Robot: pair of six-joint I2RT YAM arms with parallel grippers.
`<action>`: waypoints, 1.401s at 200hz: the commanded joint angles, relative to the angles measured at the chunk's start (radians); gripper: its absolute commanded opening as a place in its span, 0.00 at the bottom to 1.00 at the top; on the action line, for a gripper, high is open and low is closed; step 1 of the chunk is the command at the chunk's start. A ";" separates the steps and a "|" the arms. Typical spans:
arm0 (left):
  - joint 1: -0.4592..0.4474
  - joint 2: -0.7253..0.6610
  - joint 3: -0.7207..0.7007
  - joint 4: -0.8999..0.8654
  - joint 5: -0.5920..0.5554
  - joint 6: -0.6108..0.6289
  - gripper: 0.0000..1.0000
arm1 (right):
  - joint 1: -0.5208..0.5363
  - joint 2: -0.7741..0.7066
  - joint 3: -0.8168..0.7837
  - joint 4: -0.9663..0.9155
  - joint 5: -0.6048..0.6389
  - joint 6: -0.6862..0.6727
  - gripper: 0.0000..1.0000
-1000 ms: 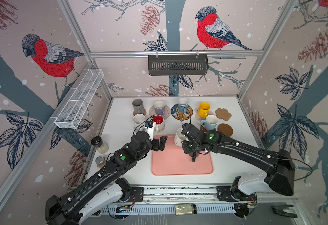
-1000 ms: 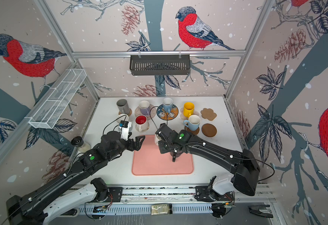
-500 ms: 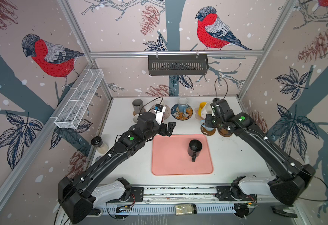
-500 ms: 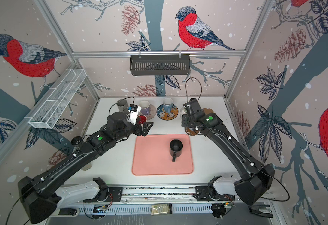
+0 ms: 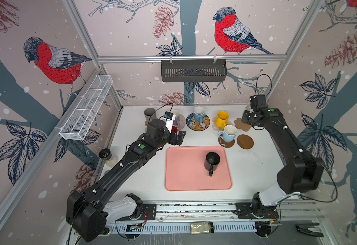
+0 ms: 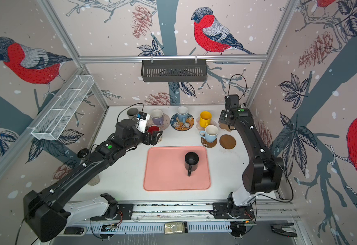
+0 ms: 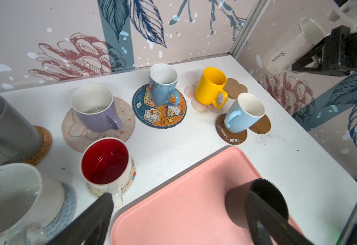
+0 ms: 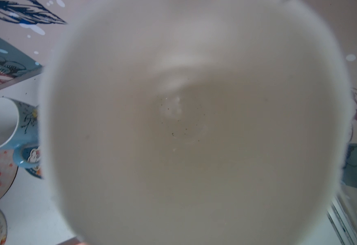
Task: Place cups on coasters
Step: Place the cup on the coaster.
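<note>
Right tool is clamped on a white mug, carried tilted and well above the tabletop. Roughly beneath the tool lies a tan cloud-shaped coaster: bare, thin, lobed edge, just beside the yellow mug. Left tool gapes empty, near the red-lined mug. A black mug sits on the pink tray.

Risks, as judged:
- Glazed ceramic is slick, so a narrow pinch may let the mug swing or slip.
- A skewed descent could clip the yellow mug or leave the base half off the coaster.
</note>
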 commanded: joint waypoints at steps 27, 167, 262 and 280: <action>0.071 0.114 0.041 0.036 0.080 -0.019 0.97 | -0.079 0.203 0.146 0.106 -0.011 0.012 0.03; 0.092 0.137 -0.036 0.119 0.042 -0.016 0.97 | -0.130 0.502 0.272 0.182 -0.111 -0.014 0.02; 0.103 0.129 -0.043 0.124 0.072 -0.023 0.97 | -0.098 0.487 0.249 0.157 -0.063 -0.028 0.02; 0.103 0.120 -0.049 0.128 0.074 -0.023 0.97 | -0.092 0.459 0.219 0.159 -0.052 -0.028 0.02</action>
